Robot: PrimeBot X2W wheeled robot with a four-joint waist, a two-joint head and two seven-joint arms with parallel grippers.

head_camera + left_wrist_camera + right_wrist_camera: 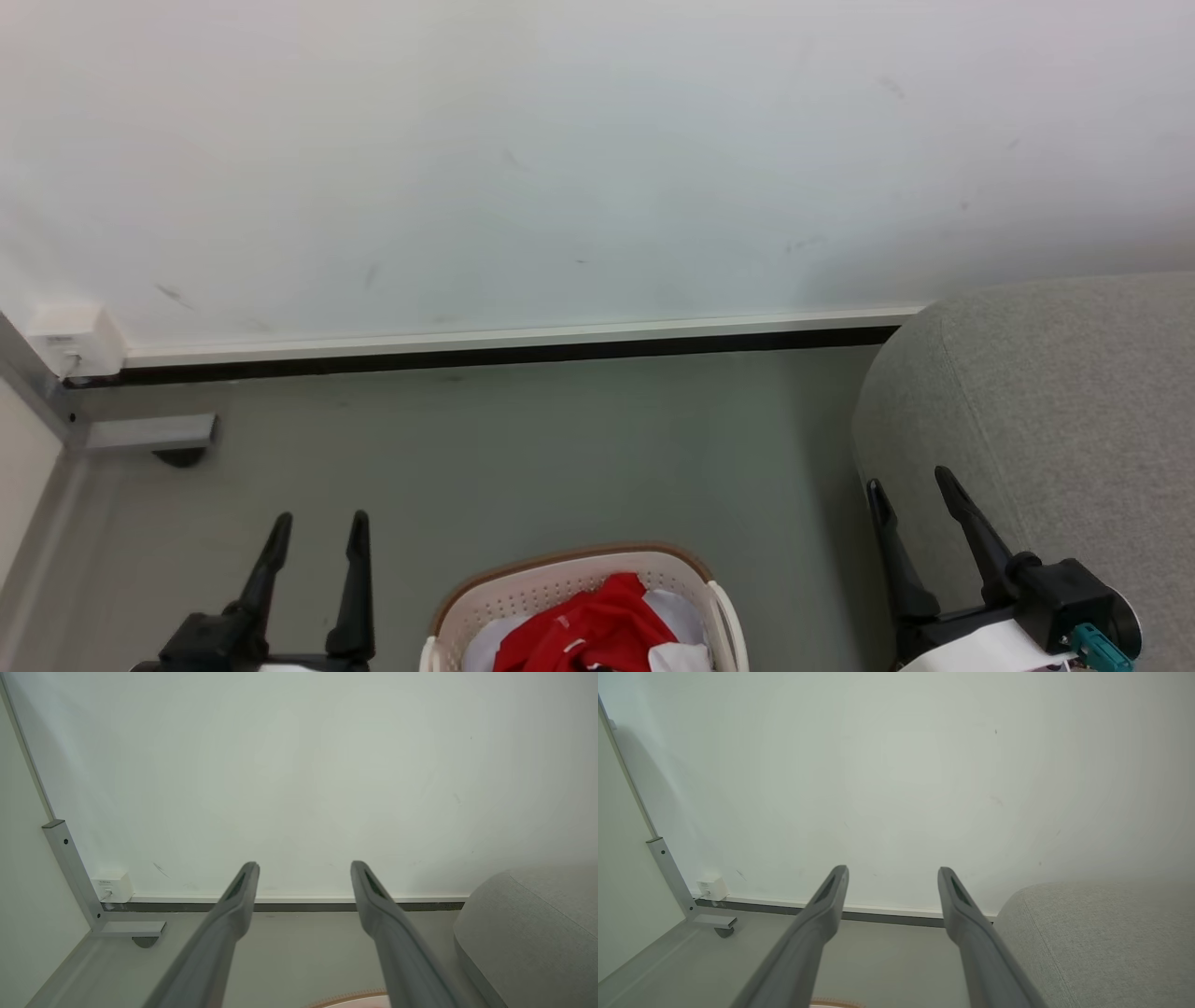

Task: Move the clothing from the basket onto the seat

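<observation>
A pale wall [560, 140] fills the background above a grey-green floor [560, 448]. The seat [1055, 401], grey and rounded, stands at the right against the wall, its top bare. The basket [523, 588] sits on the floor at the bottom centre, apart from the seat, and the clothing [597, 630] lies bunched inside it on top of white cloth [686, 611]. The left gripper [322, 518] hangs left of the basket, fingers spread wide and empty. The right gripper [907, 479] is in front of the seat's side, also spread wide and holding nothing.
</observation>
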